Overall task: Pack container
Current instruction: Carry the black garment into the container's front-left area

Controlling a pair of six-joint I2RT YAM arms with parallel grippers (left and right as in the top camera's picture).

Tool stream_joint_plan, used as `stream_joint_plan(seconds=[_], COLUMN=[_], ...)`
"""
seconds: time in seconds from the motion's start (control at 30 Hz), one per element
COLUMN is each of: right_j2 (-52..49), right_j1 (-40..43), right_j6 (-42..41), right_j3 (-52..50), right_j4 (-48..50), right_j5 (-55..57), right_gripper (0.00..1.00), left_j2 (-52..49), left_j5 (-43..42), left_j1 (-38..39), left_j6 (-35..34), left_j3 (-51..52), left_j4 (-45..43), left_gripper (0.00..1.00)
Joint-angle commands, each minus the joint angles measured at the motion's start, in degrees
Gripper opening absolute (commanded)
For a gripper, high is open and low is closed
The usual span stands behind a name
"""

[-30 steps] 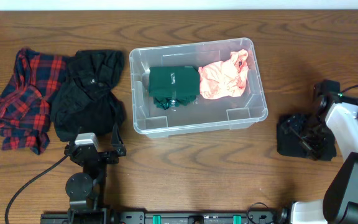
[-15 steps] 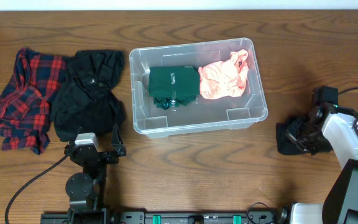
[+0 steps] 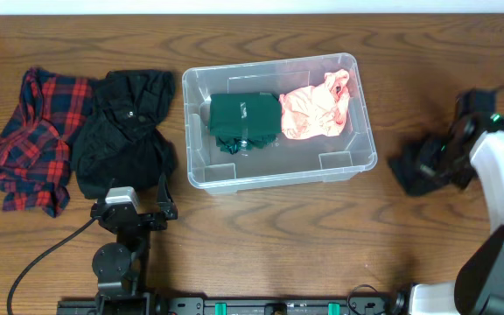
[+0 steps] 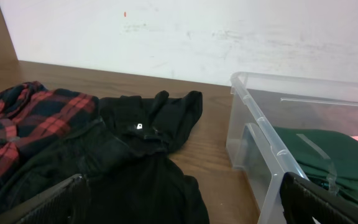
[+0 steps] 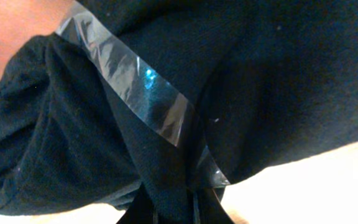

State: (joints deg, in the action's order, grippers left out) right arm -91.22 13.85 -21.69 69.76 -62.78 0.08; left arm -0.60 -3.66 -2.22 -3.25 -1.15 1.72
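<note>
The container point(image 3: 365, 165), a clear plastic bin, stands mid-table with a folded green garment point(image 3: 244, 121) and a pink garment point(image 3: 316, 109) inside. Its near wall point(image 4: 261, 129) also shows in the left wrist view. Right of it, my right gripper point(image 3: 444, 159) is shut on a black taped bundle of cloth point(image 3: 412, 166). In the right wrist view the black bundle point(image 5: 266, 87), with a strip of clear tape point(image 5: 135, 87) across it, fills the picture, and the gripper point(image 5: 180, 206) pinches a fold of it. My left gripper point(image 3: 136, 199) stands open at the front left, with nothing in it point(image 4: 182, 208).
A red plaid shirt point(image 3: 29, 136) and a crumpled black garment point(image 3: 125, 131) lie left of the bin, and the black one point(image 4: 135, 155) lies just ahead of the left fingers. A white wall runs behind the table's far edge.
My right gripper has shut on the black bundle and drawn it up and toward the back, away from where it lay. The left arm has not moved.
</note>
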Motion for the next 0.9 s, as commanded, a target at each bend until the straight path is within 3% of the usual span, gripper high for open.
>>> stream_joint_plan(seconds=[0.0, 0.17, 0.33, 0.53, 0.67, 0.87], right_j2=[4.48, 8.33, 11.15, 10.71, 9.81, 6.51], right_j1=[-0.17, -3.02, -11.04, -25.44, -33.35, -42.23], right_j6=[9.42, 11.41, 21.88, 25.75, 13.27, -22.38], right_j3=[8.79, 15.21, 15.69, 15.67, 15.67, 15.61], right_j4=[-3.02, -5.99, -3.65, 2.58, 8.96, 10.8], right_j5=[-2.58, -10.71, -23.91, -19.02, -10.88, 2.67], right_gripper=[0.01, 0.01, 0.01, 0.01, 0.01, 0.01], left_j2=[0.26, 0.26, 0.26, 0.26, 0.26, 0.26], left_j5=[-0.33, -0.33, -0.33, -0.33, -0.33, -0.33], left_j1=[-0.24, -0.24, -0.24, -0.24, -0.24, -0.24], left_j6=[-0.7, -0.7, -0.7, -0.7, -0.7, -0.7], left_j3=[0.92, 0.92, 0.92, 0.92, 0.92, 0.92], left_j4=[2.08, 2.08, 2.08, 2.08, 2.08, 2.08], left_gripper=[0.98, 0.98, 0.98, 0.98, 0.98, 0.98])
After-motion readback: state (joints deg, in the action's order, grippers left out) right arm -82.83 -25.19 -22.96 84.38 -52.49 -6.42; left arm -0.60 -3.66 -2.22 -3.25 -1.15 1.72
